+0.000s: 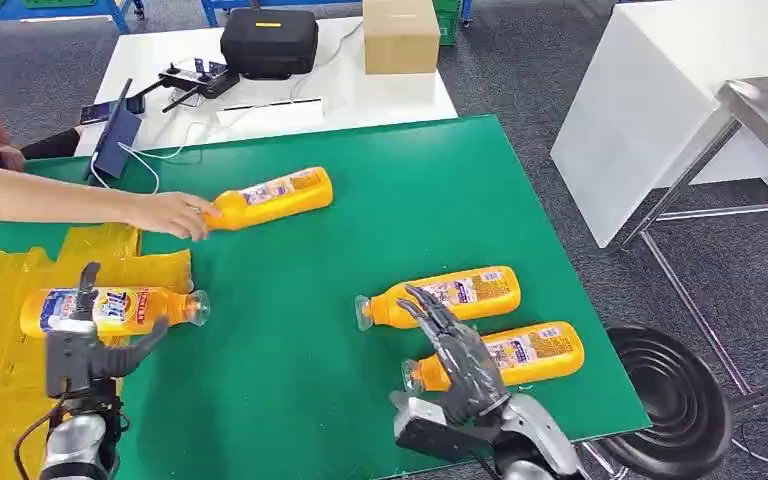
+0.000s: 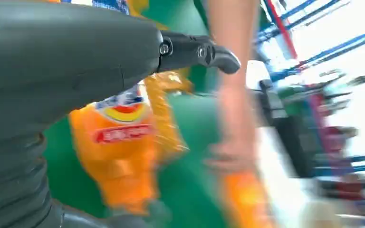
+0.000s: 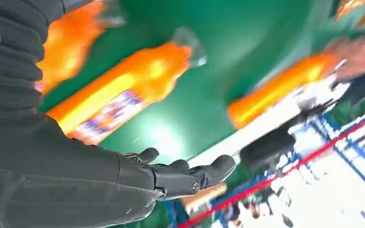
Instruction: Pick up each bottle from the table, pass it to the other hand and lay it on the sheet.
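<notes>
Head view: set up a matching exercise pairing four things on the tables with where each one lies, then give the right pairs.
Things:
1. bottle on the yellow sheet
2. far bottle
3. cardboard box
4. nearest bottle

Places:
A. on the white table
B. partly under the right hand
C. cap end touched by a person's hand
D. just beyond the left hand

Pairs: 1-D, 2-C, 3-A, 4-B
</notes>
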